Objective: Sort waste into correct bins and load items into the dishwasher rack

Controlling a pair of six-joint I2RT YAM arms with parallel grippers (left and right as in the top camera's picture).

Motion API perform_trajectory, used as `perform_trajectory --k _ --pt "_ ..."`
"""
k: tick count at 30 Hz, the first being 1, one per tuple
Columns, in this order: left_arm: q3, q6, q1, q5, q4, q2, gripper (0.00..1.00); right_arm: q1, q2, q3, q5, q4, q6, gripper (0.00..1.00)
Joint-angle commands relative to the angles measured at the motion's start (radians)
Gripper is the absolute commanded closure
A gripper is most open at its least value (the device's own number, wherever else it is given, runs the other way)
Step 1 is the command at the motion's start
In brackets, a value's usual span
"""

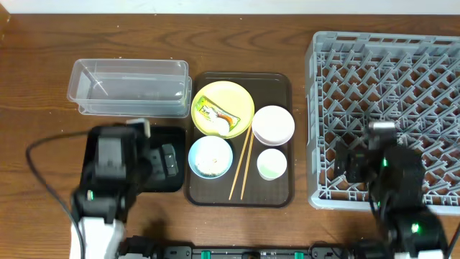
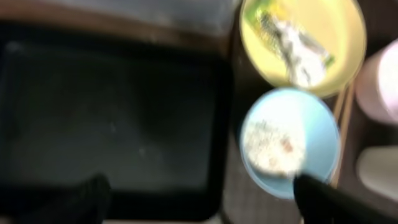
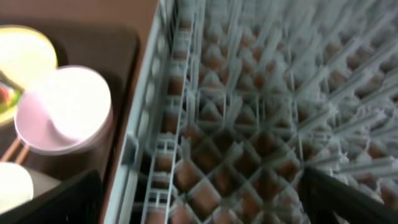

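Wooden chopsticks [image 1: 241,164] lie front-to-back, far ends tilted right

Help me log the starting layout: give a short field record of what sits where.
brown tray: holds yellow plate, blue bowl, pink bowl, green cup, chopsticks
yellow plate: carries wrapper
blue bowl: white grains inside
clear tub: empty
black tray: empty
rack: no dishes
left fingers: open, over black tray
right fingers: open, over rack
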Motion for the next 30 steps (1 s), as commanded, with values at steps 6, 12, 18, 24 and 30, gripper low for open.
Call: perform_trajectory --k 6,12,18,24,30 --pt "0.216 -0.026 0.004 0.122 -0.221 0.209 0.04 -0.006 0.256 0.244 0.001 -0.152 0.032 0.01" --pt "0.216 -0.055 0.004 0.167 -0.140 0.257 0.04 -0.006 0.285 0.251 -0.024 -0.139 0.031 0.01" --pt "0.216 -0.161 -0.016 0.167 0.085 0.306 0.06 -0.006 0.285 0.251 -0.024 -0.125 0.031 0.01" --pt "0.216 -0.190 -0.080 0.154 0.263 0.412 0.06 -0.006 0.285 0.251 -0.024 -0.125 0.031 0.01" --pt "0.216 -0.214 -0.165 0.151 0.381 0.564 0.09 -0.006 0.285 0.251 -0.024 -0.125 0.031 0.01"
